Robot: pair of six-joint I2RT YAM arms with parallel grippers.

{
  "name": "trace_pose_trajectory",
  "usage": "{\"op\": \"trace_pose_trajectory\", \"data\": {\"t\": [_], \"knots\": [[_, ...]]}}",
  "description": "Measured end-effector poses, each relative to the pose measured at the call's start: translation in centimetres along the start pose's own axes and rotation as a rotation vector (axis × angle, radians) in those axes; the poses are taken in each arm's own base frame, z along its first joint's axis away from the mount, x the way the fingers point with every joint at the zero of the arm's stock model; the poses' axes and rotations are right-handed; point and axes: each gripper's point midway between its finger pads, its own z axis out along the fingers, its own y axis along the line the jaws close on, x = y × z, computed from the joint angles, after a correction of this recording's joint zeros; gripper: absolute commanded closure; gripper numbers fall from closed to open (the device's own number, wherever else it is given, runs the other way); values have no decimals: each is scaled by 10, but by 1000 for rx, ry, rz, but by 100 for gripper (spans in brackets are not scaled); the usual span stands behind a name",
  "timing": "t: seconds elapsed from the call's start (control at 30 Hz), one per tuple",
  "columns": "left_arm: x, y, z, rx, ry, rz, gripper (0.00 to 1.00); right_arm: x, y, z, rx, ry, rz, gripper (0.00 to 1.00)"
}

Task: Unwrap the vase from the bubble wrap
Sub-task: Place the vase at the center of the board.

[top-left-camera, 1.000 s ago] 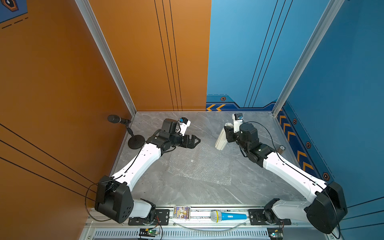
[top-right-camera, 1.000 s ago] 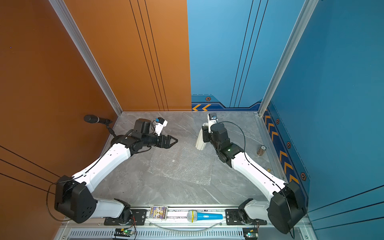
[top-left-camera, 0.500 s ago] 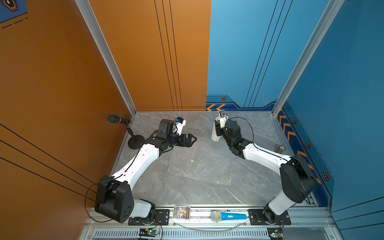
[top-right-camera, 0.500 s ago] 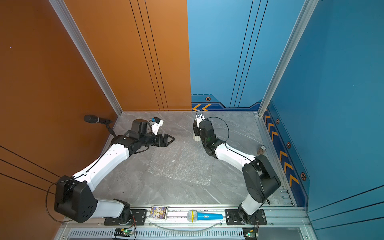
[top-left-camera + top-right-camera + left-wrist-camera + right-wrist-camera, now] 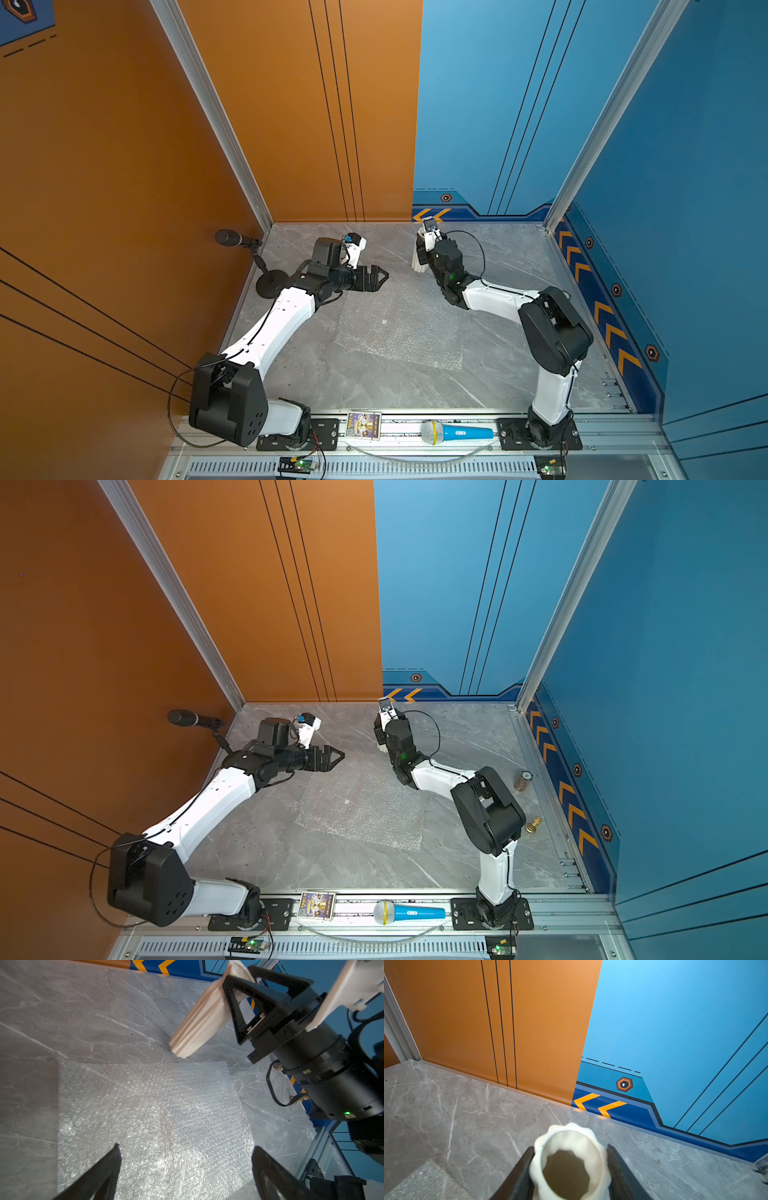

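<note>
White ribbed vase clamped in right hand, scalloped rim, left hand spread

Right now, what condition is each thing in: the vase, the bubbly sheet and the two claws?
vase: unwrapped, tilted, gripped near its neck by the right gripper.
bubble wrap: spread flat on the table, nothing on it.
left gripper: open, holding nothing.
right gripper: shut on the vase.
blue toy microphone: lying on its side.
</note>
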Motion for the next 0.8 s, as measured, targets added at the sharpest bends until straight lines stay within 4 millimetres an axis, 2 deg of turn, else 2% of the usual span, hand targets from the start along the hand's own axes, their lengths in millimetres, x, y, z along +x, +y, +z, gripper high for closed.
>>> {"op": "trace_pose_trajectory", "data": {"t": [0.2,0.57,0.8], "knots": [[-3,7,-3,-14,-10,-12,2,11,7,11,3,1,-8,100],[-4,11,-4,-21,-14,-17,2,13,11,14,8,-27,-3,100],[-3,12,-5,-22,-15,-19,2,25,22,15,-4,-13,-40,100]]}}
